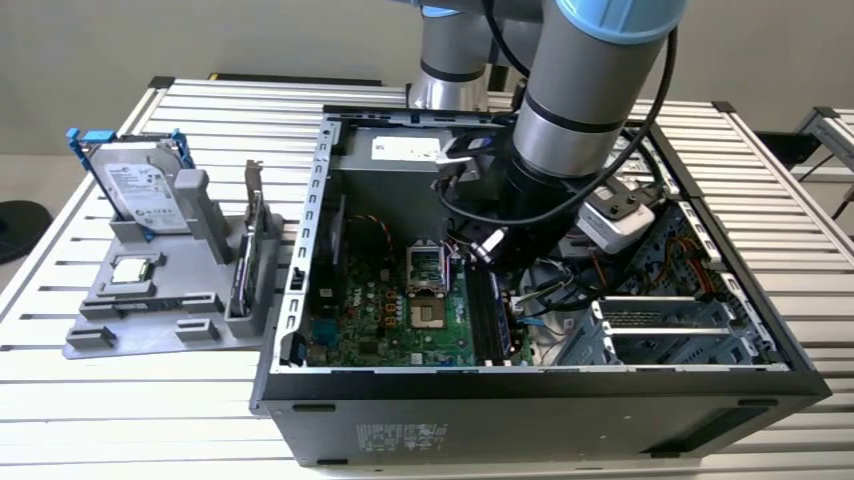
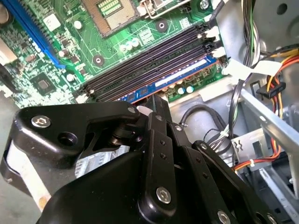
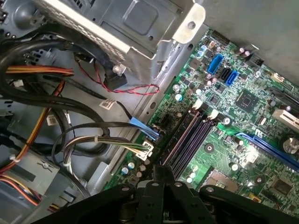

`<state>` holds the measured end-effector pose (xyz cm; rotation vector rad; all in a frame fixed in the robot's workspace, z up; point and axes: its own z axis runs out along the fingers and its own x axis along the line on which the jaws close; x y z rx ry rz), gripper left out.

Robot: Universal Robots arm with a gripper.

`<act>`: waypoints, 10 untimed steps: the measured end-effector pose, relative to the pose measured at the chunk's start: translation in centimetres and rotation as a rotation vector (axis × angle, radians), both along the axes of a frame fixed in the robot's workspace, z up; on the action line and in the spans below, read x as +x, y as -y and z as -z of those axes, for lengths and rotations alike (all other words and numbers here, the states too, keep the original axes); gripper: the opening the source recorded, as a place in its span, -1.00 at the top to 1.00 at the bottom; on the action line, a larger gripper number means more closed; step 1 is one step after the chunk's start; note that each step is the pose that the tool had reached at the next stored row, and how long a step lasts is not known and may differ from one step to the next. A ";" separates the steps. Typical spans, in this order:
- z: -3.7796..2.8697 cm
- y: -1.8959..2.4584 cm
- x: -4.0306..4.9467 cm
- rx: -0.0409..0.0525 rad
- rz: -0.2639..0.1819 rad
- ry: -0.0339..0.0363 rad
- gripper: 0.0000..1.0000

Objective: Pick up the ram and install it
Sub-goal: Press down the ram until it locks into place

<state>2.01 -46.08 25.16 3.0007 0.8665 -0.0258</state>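
The ram (image 2: 187, 74) stands on edge in the memory slot closest to the case's metal wall, a long thin stick with a bluish face and a pale strip. In the exterior view it is a dark strip (image 1: 491, 325) at the right edge of the green motherboard (image 1: 400, 320). My gripper (image 2: 153, 101) reaches down into the open computer case. Its black fingers are drawn together at the stick's upper edge, near the middle of its length. In the first wrist view the gripper (image 3: 161, 171) hangs just over the row of black slots (image 3: 189, 135).
The case walls (image 1: 534, 410) surround the arm. Bundled cables (image 3: 70, 135) and a drive cage (image 1: 667, 325) crowd the side beyond the slots. Outside the case, a grey holder (image 1: 160, 335) carries a silver hard drive (image 1: 140, 185) and a square processor chip (image 1: 131, 270).
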 end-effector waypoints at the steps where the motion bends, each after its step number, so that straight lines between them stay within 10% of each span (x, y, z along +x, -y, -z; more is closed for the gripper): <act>1: 0.00 0.00 0.00 0.0000 -0.011 0.0000 1.00; 10: 0.00 0.00 0.00 0.0000 -0.098 0.0000 1.00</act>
